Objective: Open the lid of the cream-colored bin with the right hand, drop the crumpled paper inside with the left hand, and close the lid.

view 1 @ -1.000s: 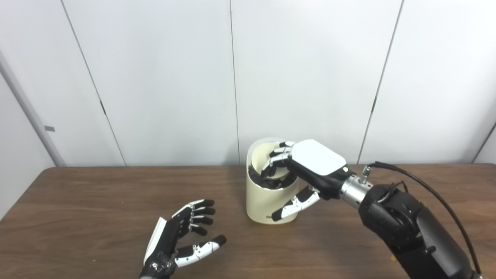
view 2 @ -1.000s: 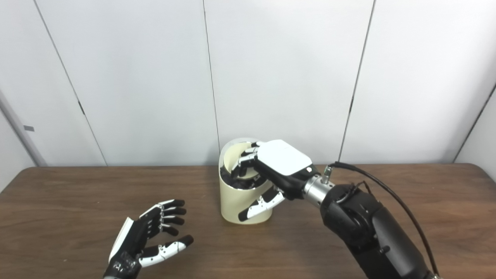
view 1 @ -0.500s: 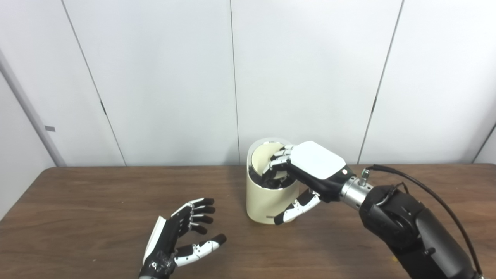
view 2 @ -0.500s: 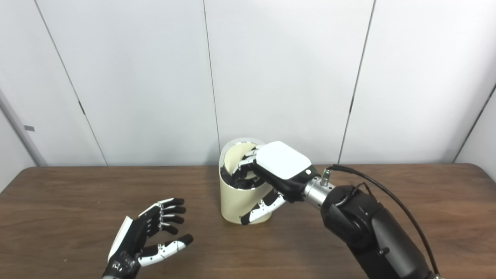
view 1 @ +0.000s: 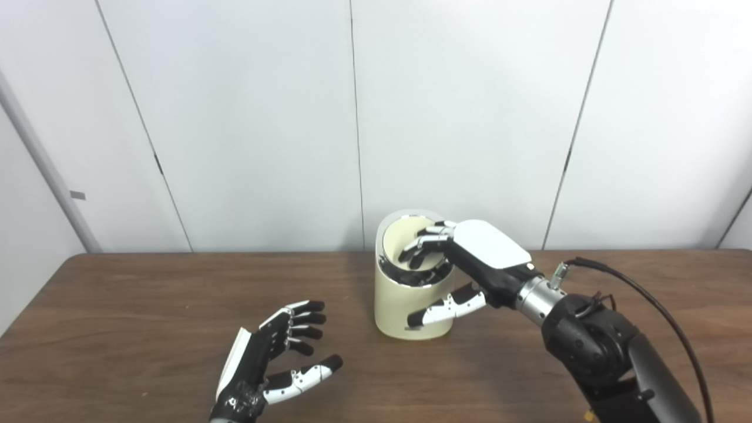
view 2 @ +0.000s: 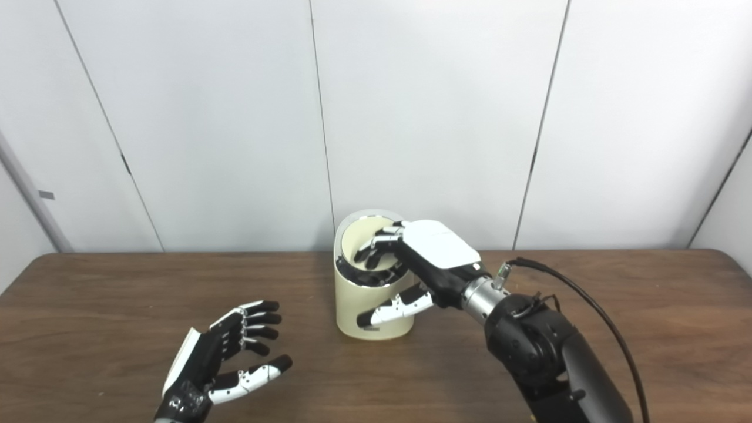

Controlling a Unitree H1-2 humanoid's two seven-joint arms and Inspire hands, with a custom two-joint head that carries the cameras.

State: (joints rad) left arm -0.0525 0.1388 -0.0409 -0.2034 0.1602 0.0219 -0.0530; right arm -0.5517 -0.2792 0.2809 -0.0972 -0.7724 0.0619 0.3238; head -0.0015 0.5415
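Bin (view 1: 411, 305) under right hand (view 1: 470, 258), fingers (view 1: 420, 247) inside its rim

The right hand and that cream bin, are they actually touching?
Touching. In the left eye view the right hand has its fingers curled over the bin rim and its thumb lies against the front wall.

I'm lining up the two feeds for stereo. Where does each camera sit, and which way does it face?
Left eye view: on the head, looking down and forward at the table and the wall; bin right of centre; left hand and right hand with its arm show.
Right eye view: beside it, facing the same way; the bin sits nearer centre, same hands.
Shared: table, bin, open left hand, right hand's fingers at the bin's top.
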